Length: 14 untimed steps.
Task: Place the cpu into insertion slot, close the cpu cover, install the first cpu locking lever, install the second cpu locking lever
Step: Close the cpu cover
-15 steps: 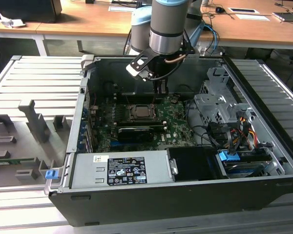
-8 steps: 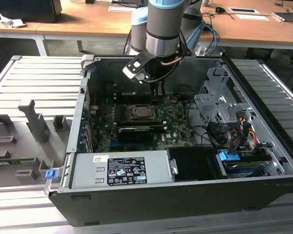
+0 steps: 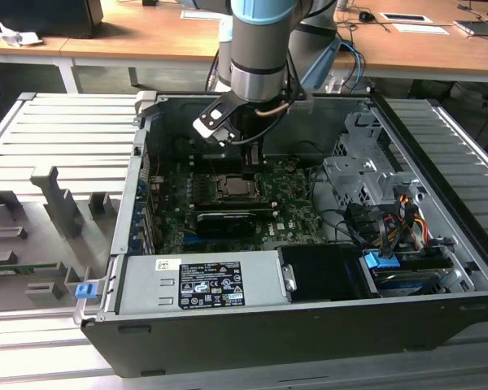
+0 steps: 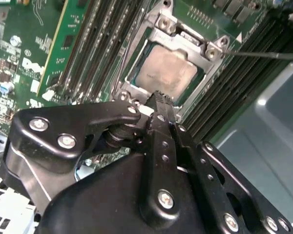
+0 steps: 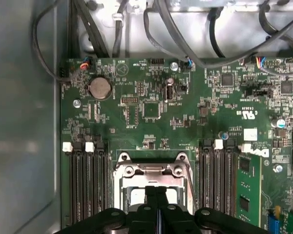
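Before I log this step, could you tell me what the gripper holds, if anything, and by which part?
Nothing is held: the gripper is shut, finger against finger, at the edge of the cpu cover, with the cpu lying inside its opening.

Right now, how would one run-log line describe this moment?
gripper: shut, tips at cover edge | cpu: seated | cpu cover: appears down around cpu
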Motion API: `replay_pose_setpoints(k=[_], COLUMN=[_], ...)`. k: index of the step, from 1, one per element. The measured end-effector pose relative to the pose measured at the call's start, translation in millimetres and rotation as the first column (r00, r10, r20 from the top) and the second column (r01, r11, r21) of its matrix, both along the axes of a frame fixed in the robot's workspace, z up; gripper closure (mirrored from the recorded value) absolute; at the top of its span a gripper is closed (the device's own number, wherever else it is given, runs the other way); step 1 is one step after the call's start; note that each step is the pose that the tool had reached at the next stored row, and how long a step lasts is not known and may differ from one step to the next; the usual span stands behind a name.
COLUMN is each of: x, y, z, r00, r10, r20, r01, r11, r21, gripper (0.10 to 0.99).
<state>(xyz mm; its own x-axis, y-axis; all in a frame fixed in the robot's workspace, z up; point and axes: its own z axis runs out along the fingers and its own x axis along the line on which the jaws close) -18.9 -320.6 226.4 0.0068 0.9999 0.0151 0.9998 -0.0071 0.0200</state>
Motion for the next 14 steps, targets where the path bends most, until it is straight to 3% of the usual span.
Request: replay_pose_setpoints(k=[8, 14], x=[-8.8, -14.1], y=[-1.3, -1.3], z=[-1.0, -4.1], r00=[0.9999, 0.9999], r10=[0.000, 0.002], r20=[0.0102, 0.0120], r01=[0.000, -0.002], r11=[1.0000, 1.0000], r21=[0.000, 0.000], gripper=[0.980, 0.980])
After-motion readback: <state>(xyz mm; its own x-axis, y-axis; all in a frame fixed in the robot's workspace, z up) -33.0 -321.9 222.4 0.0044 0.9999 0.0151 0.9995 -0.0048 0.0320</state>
